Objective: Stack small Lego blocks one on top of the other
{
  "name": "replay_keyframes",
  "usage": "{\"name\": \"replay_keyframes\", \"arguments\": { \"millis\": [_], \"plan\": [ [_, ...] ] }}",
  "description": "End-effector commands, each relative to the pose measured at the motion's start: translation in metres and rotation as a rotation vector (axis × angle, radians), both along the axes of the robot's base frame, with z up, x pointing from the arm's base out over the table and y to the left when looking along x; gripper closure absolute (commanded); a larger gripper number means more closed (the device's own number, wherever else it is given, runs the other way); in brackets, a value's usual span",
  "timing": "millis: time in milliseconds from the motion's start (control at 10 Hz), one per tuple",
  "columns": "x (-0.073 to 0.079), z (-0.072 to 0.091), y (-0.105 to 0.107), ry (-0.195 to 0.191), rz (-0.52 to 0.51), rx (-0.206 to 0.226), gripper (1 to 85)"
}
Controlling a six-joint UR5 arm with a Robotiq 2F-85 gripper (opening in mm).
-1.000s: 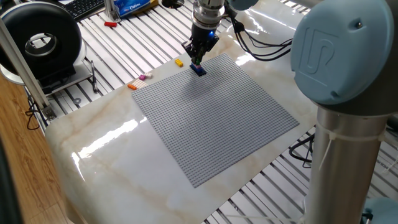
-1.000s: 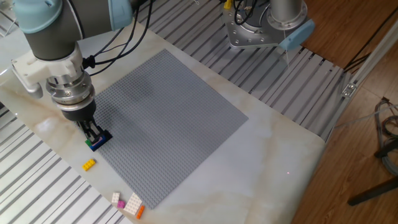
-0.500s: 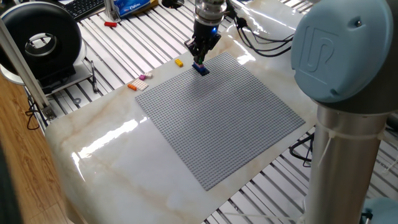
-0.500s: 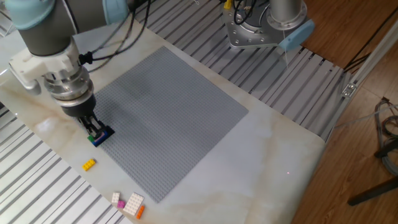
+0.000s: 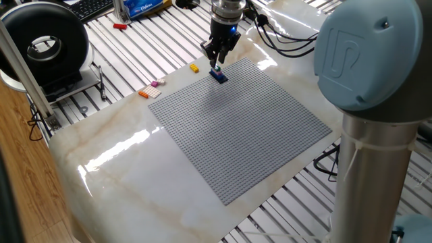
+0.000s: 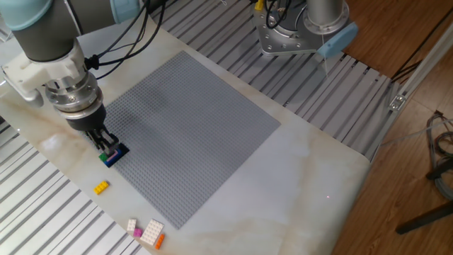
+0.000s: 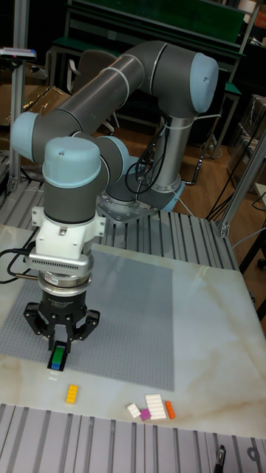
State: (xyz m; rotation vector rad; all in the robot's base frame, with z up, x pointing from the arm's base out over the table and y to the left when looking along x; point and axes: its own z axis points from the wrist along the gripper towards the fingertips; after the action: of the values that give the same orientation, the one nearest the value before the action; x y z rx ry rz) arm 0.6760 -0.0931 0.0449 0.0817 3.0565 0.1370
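Observation:
A blue and green pair of small Lego blocks (image 5: 218, 75) (image 6: 113, 154) (image 7: 57, 359) sits at the corner of the grey baseplate (image 5: 243, 128) (image 6: 191, 120) (image 7: 125, 310). My gripper (image 5: 217, 68) (image 6: 107, 149) (image 7: 58, 358) points straight down and is shut on this pair. A yellow block (image 5: 194, 68) (image 6: 102, 187) (image 7: 72, 393) lies on the marble just off the plate. White, pink and orange blocks (image 5: 152, 88) (image 6: 146, 231) (image 7: 151, 407) lie together further along the same edge.
A red block (image 5: 119, 26) lies on the metal slats at the back. A black round device (image 5: 50, 44) and a keyboard (image 5: 91, 7) stand beyond the table. The arm's base (image 6: 297, 32) is bolted at the far side. Slatted aluminium surrounds the marble top.
The gripper has moved a little toward the table's edge with the blue and green blocks, and the baseplate has slid along with it.

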Motion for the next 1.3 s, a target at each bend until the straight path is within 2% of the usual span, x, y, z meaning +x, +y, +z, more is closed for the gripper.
{"name": "replay_keyframes", "arguments": {
  "millis": [0,100,200,400,900,1100,1200],
  "plan": [
    [0.004,0.002,0.002,0.004,-0.053,-0.001,69.3],
    [0.007,0.003,0.003,-0.001,-0.082,0.000,82.0],
    [0.010,0.001,0.004,-0.007,-0.089,0.006,84.7],
    [0.016,-0.003,0.009,-0.024,-0.098,0.023,84.7],
    [0.019,-0.018,0.006,-0.054,-0.094,0.011,84.7],
    [0.016,-0.010,0.007,-0.044,-0.092,0.017,84.7],
    [0.009,0.002,0.002,-0.027,-0.081,0.023,84.7]
  ]
}}
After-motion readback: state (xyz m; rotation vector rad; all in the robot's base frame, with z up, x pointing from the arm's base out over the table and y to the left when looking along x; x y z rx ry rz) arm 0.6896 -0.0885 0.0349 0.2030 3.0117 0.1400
